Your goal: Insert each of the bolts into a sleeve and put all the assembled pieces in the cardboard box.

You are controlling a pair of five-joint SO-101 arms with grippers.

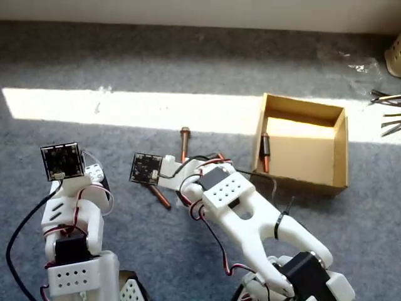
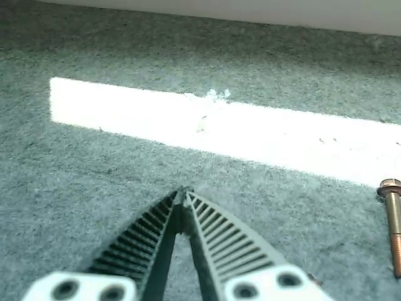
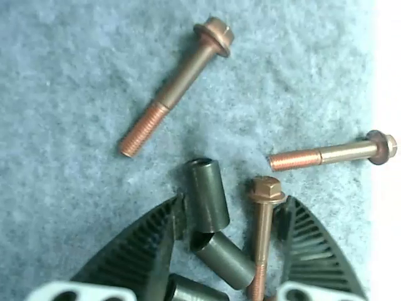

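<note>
Overhead, the right arm's white wrist covers the right gripper and the parts beneath it.

- One short dark grey metal sleeve (image 3: pixel 188 291) is cut off by the frame edge at the right gripper's base.
- A second dark grey metal sleeve (image 3: pixel 224 257) lies on its side beside the threaded end of the copper-coloured hex-head bolt (image 3: pixel 263 229) between the fingers, and that bolt's tip cannot be made out.
- A copper-coloured flanged bolt by the sunlit strip (image 2: pixel 393 219) is clipped by the left wrist picture's edge. Overhead (image 1: pixel 184 143) it lies on the grey carpet (image 1: pixel 125 56), near the box but apart from it.

Right gripper (image 3: pixel 233 202): jaws wide apart, holding nothing.
- A third dark grey sleeve (image 3: pixel 208 194), open bore showing, sits just beside one fingertip.
- The hex-head bolt's head sits just beside the other fingertip. Contact cannot be told for either.
- Two more bolts lie on the carpet beyond the fingertips, a slanted copper bolt (image 3: pixel 178 84) and a second copper bolt (image 3: pixel 332 152), well apart from each other.

Left gripper (image 2: pixel 183 195): ribbed black fingers closed tip to tip, nothing clamped, carpet below.

Open brown cardboard box (image 1: pixel 301 106): one bolt with a dark sleeve on its shank (image 1: pixel 265 152) rests inside, against the wall that faces the flanged bolt.
</note>
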